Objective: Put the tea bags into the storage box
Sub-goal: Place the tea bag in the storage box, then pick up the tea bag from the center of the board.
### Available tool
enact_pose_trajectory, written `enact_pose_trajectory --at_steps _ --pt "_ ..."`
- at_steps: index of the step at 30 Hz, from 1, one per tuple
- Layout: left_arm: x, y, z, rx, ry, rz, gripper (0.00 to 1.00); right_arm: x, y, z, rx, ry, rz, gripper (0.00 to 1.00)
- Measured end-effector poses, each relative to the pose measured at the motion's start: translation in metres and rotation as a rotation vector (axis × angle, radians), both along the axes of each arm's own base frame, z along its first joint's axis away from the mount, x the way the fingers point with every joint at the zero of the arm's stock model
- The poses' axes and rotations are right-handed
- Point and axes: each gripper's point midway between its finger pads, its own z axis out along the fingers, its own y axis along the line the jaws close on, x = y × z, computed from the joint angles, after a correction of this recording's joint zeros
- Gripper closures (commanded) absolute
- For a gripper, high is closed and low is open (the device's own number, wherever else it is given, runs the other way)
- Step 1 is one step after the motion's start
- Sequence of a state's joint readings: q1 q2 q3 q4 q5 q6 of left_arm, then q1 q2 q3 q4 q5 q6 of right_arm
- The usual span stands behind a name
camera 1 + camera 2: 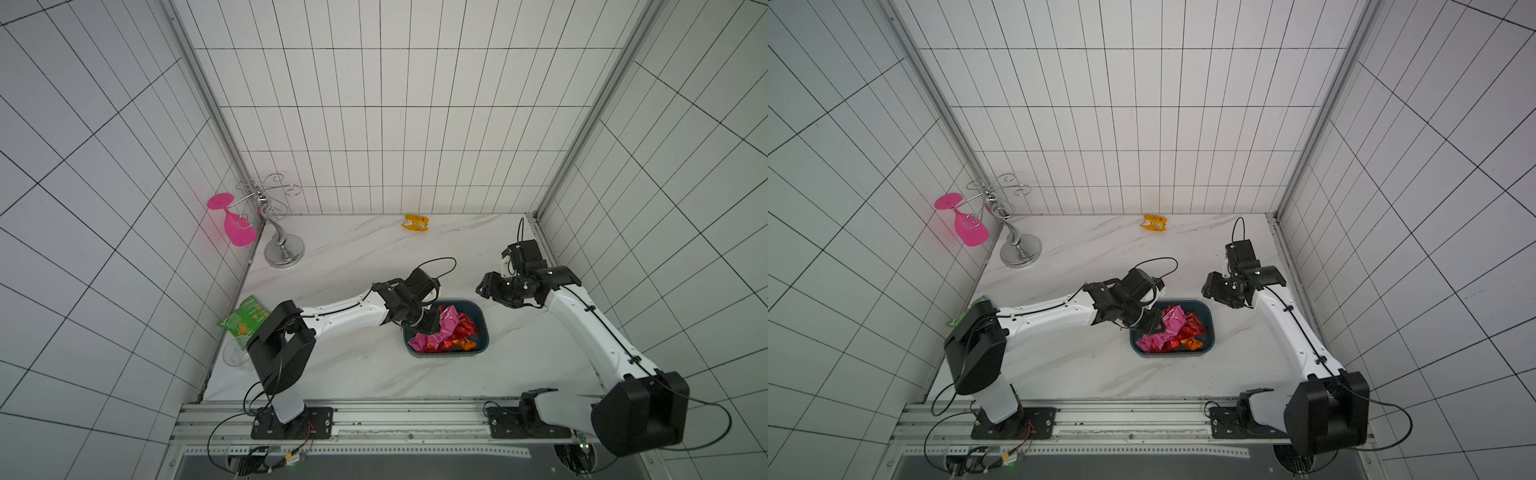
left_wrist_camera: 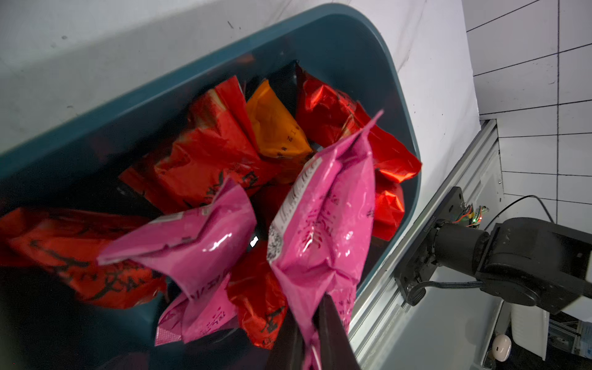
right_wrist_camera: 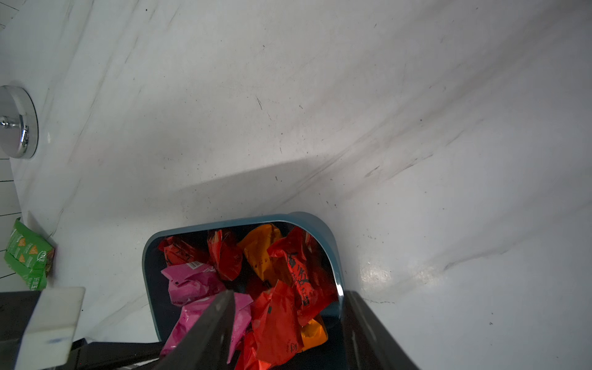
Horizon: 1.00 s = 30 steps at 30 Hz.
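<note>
Likely the pink bag (image 2: 323,224) could snag — the left gripper (image 2: 312,333) pinched its corner above the box (image 2: 400,105); the right gripper (image 3: 285,323) hung part-open, empty.

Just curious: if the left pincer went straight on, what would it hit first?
Probably the tea bags heaped in the storage box; the left pincer, holding a pink sachet, points down into it.

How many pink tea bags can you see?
2. One pink sachet is pinched in the left gripper over the storage box; the second pink sachet lies inside among red ones. More may be hidden underneath.
</note>
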<state>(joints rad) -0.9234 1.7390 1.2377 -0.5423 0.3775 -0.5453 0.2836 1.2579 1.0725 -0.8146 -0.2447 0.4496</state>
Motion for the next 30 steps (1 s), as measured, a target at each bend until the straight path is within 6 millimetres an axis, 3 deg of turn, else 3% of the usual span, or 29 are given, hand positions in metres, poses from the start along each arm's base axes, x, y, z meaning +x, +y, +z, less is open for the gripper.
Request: enact_pose_trajectory --at_steps 4,8,14,16,18,20,25,30 --pt "0.003 0.004 -0.006 0.033 0.005 0.030 0.47 -0.001 -0.002 0.002 -0.006 -0.013 -0.005 0.42" --pt "0.008 0.012 0.005 0.033 -0.007 0.077 0.39 0.000 -0.004 0.002 -0.019 -0.018 -0.009 0.42" --pt "0.045 0.047 0.083 -0.114 -0.110 0.238 0.35 0.011 -0.001 -0.006 -0.029 0.012 -0.002 0.42" --pt "0.063 0.072 0.106 -0.162 -0.158 0.325 0.35 0.021 0.004 -0.007 -0.029 0.015 0.003 0.41" --pt "0.079 0.100 0.117 -0.180 -0.186 0.422 0.35 0.033 0.009 -0.006 -0.024 0.010 0.007 0.39" --pt "0.095 0.132 0.113 -0.173 -0.184 0.528 0.35 0.050 0.016 -0.004 -0.015 -0.005 0.013 0.37" --pt "0.117 0.202 0.070 -0.081 -0.103 0.737 0.35 0.108 0.044 -0.001 0.040 -0.055 0.028 0.35" --pt "0.117 0.228 0.049 -0.010 -0.055 0.785 0.35 0.182 0.078 -0.013 0.124 -0.086 0.020 0.31"
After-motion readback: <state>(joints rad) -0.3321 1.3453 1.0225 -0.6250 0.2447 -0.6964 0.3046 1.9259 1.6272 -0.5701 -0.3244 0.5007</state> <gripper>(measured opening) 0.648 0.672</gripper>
